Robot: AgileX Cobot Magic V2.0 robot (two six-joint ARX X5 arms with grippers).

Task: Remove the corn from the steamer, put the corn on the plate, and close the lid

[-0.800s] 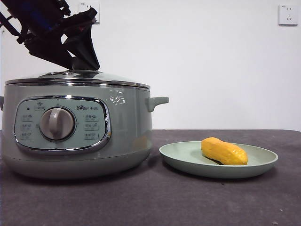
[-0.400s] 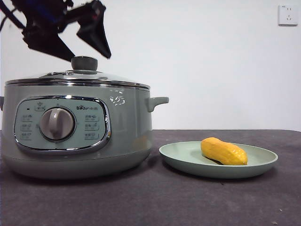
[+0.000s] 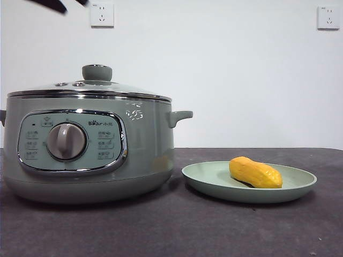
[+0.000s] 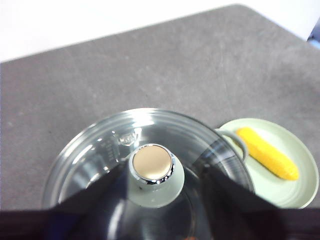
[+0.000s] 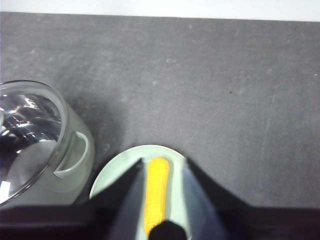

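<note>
With the corn (image 3: pixel 255 172) plated and the lid (image 3: pixel 88 88) seated, both grippers, left gripper (image 4: pixel 155 210) and right gripper (image 5: pixel 157 210), hover spread apart, empty.

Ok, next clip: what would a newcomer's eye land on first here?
Probably the large sage-green electric steamer filling one side of the front view, its domed glass lid seated on top. Next, the stubby yellow-orange corn cob lying on the shallow pale green plate beside it on the dark table. The left gripper hangs open above the lid's knob, touching nothing.
</note>
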